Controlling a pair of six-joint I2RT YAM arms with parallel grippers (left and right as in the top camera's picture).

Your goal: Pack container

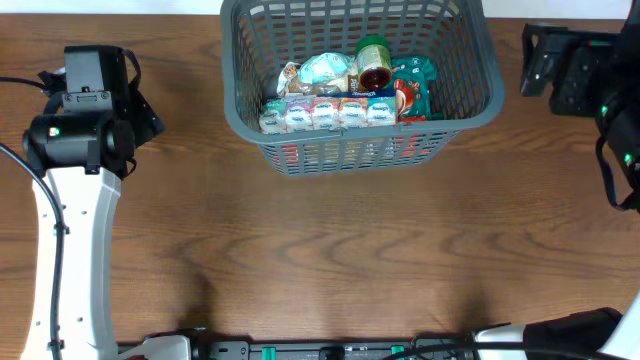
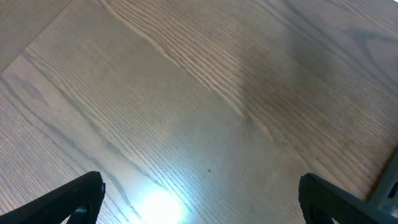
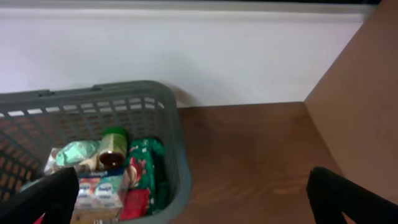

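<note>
We count two robot arms, one basket and, inside it, one jar, one multipack of cups and three soft packets.

At the far left, the left arm [image 1: 70,200] rises white from the near edge of the table to a black wrist. Its own camera shows the left gripper [image 2: 202,202] with its two dark fingers [image 2: 74,199] spread wide. It holds nothing, and only bare wooden table [image 2: 199,93] lies beneath.

At the middle of the far edge sits the container [image 1: 360,150], a large dark grey lattice-sided basket, well apart from both arms. A multipack of small cups [image 1: 330,112] lies along its near wall, and we make out about five tops in a row. Behind the row, on the left, is a pale green packet [image 1: 325,70]. Beside it is a jar [image 1: 373,60] with a green lid, tipped over so that its dark base faces us. On the right, a green packet [image 1: 418,72] leans against the side wall, with a red packet [image 1: 410,100] just in front of it.

At the far right, the black right arm [image 1: 590,70] hangs beyond the basket's right side. Its camera shows the right gripper [image 3: 196,202] with its fingers [image 3: 348,199] also wide apart and empty. It looks past the basket's corner towards a white wall [image 3: 186,50] and a tan panel [image 3: 367,93]. Nothing lies on the wood between either gripper and the basket.
</note>
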